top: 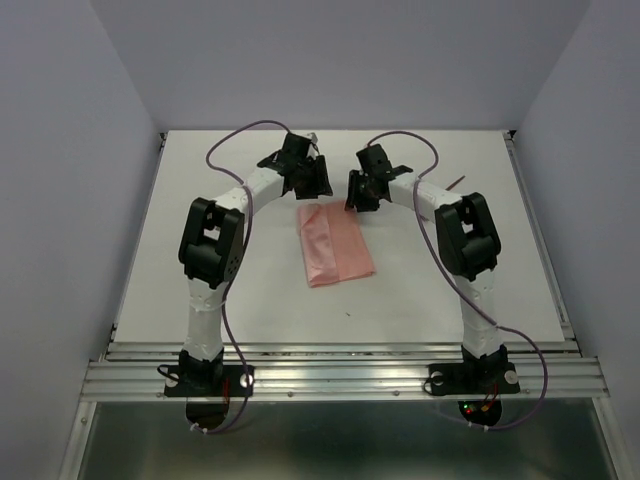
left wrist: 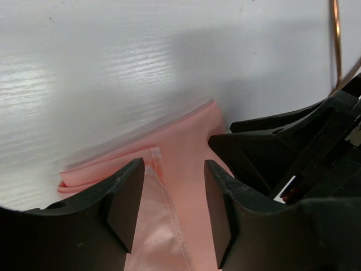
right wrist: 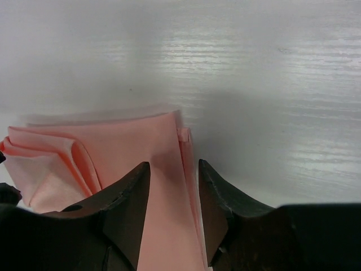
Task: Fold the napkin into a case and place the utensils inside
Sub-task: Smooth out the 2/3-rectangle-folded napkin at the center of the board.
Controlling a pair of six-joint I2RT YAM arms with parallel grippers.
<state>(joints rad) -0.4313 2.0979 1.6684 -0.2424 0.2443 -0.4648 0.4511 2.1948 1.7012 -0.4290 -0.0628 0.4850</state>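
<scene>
1. The salmon-pink napkin (top: 335, 245) lies folded into an oblong at the middle of the bench (top: 500, 290).
2. The left jaws stand released over its far edge, with flat cloth showing between the fingers (left wrist: 127, 197).
3. The right jaws, likewise parted, stand just beside them over the napkin's far-right corner.
4. One thin reddish utensil (top: 456, 182) lies far right, beyond the right arm (top: 465, 240). Purple cables (top: 250, 126) loop off both wrists.

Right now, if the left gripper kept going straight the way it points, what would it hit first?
Most likely the napkin: the left gripper points down at its folded end, jaws open, cloth showing between them. The white table lies beneath. Height unclear.
</scene>
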